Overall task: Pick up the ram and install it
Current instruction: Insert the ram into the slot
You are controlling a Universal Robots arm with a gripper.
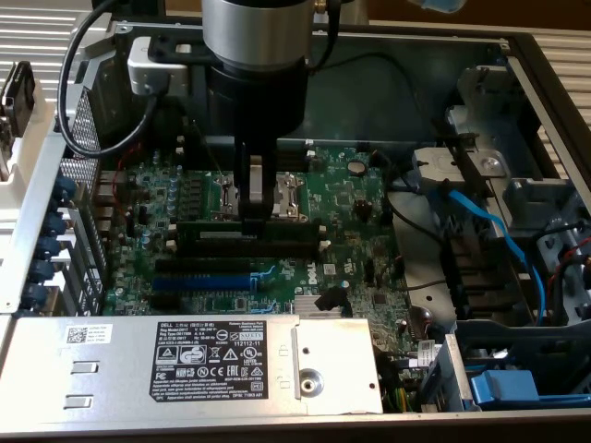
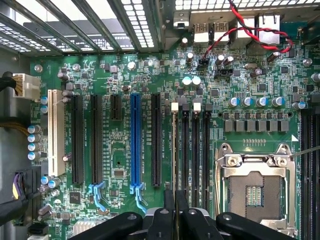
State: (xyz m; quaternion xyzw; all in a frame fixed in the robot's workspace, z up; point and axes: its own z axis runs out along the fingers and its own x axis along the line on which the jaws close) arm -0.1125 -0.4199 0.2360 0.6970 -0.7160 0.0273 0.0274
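Dark-green ram [image 1: 212,225] is clamped between the gripper [image 1: 259,214] fingertips, directly beneath it and just above the black memory slots [image 2: 197,150]. Keep it level, aligned with one slot, and press evenly.

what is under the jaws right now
The ram, gripped edge-on, lined up along the black memory slots on the motherboard. The stick covers the slot beneath it, so whether it is seated cannot be seen.

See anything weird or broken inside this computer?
Nothing looks damaged or spilled. The one oddity: the processor socket beside the memory slots sits bare, with no cooler over it. The ram in the gripper looks level.
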